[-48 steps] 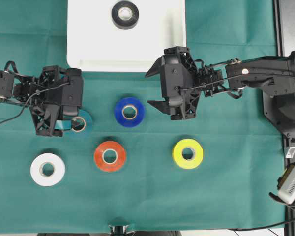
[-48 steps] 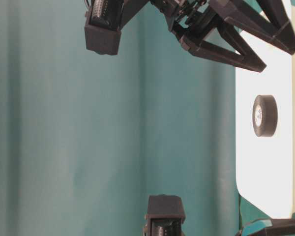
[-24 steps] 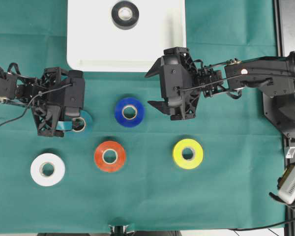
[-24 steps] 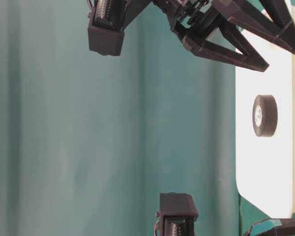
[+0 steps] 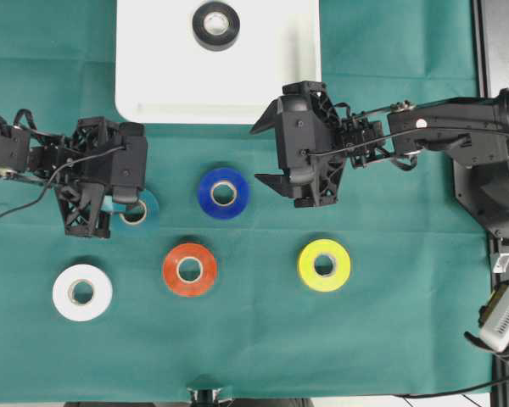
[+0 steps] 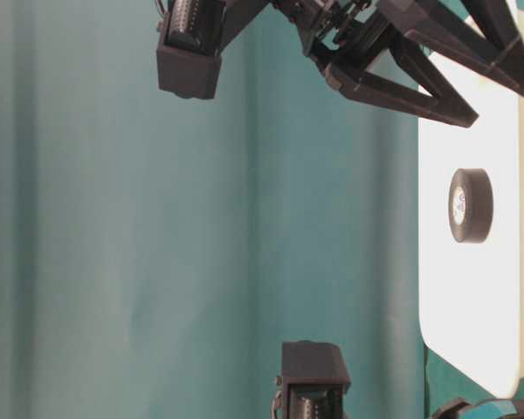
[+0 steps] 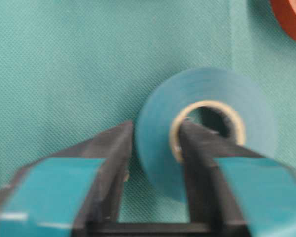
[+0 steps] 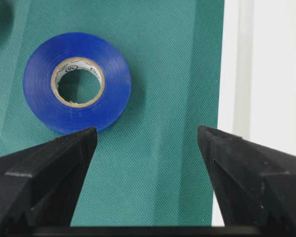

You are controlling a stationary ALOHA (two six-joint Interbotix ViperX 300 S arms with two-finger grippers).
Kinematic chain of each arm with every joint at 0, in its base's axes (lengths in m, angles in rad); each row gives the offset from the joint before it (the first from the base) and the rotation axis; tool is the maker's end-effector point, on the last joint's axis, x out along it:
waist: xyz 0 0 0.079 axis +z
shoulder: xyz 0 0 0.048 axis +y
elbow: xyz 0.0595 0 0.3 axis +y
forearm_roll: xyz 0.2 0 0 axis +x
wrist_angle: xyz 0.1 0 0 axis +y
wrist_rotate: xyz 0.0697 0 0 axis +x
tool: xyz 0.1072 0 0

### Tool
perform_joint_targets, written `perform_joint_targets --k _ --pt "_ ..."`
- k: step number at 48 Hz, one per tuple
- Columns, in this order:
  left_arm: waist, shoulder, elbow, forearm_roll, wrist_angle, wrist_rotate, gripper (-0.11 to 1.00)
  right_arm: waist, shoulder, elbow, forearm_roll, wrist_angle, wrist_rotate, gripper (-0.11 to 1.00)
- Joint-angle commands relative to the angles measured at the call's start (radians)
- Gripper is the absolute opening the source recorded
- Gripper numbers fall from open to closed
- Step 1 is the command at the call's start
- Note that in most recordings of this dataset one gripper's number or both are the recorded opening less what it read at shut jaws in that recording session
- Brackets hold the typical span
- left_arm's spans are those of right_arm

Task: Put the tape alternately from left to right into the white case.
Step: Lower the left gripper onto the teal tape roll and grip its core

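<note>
No brand or wording can be read anywhere; faint print marks the pale core of the blue roll (image 8: 77, 82) but is too small to make out. The left gripper (image 7: 155, 148) has its jaws closed on the wall of the teal roll (image 7: 207, 128), one finger outside the ring and the other inside its core, the roll lying on the green cloth (image 5: 390, 339). The left arm reaches in level from the left edge of the overhead view. The right gripper (image 8: 147, 143) hangs with its jaws spread wide and empty; the blue roll lies beyond one fingertip, apart from it. The black roll (image 5: 216, 25) lies in the white case (image 5: 280, 85). The white roll (image 5: 82, 292), red-orange roll (image 5: 189, 270) and yellow roll (image 5: 324, 265) lie on the cloth
</note>
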Motion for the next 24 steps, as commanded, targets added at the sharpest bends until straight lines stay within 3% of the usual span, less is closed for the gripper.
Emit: perform_joint_targets --k 1,24 --pt "0.002 -0.012 -0.015 -0.002 -0.005 -0.002 0.24 0.003 -0.009 -0.011 0.000 -0.008 0.000 0.87" --pt "0.000 -0.021 -0.026 -0.002 0.008 -0.002 0.22 0.003 -0.009 -0.009 0.000 -0.006 0.000 0.87"
